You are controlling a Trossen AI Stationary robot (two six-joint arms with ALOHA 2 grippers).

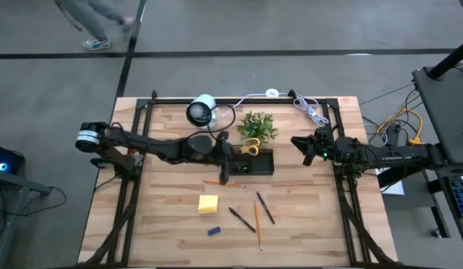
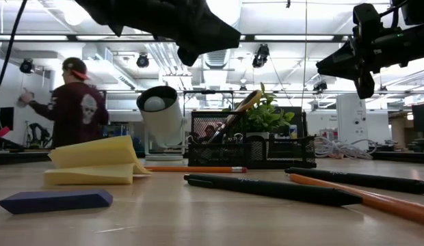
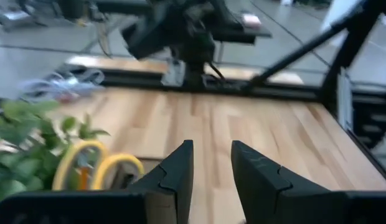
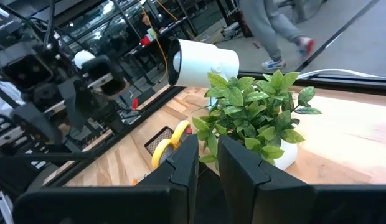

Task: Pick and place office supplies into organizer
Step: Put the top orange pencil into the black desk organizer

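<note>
My left gripper [image 1: 227,169] [image 3: 211,167] hangs open above the table at the left end of the black organizer [image 1: 254,164], touching nothing. The yellow-handled scissors [image 1: 249,148] [image 3: 98,165] stand in the organizer with their handles up. On the table lie an orange pencil [image 1: 213,181], the yellow sticky-note pad [image 1: 207,203], a small blue block [image 1: 213,231], two dark pens [image 1: 241,218] [image 1: 265,208] and a second orange pencil [image 1: 257,217]. My right gripper [image 1: 302,146] [image 4: 207,163] hovers right of the plant with a narrow gap between its fingers.
A green potted plant [image 1: 257,125] and a white round lamp [image 1: 202,110] stand just behind the organizer. Black frame rails [image 1: 239,100] run along the table's far and side edges. A white cable bundle [image 1: 310,110] lies at the far right. A person [image 2: 75,109] is in the room beyond.
</note>
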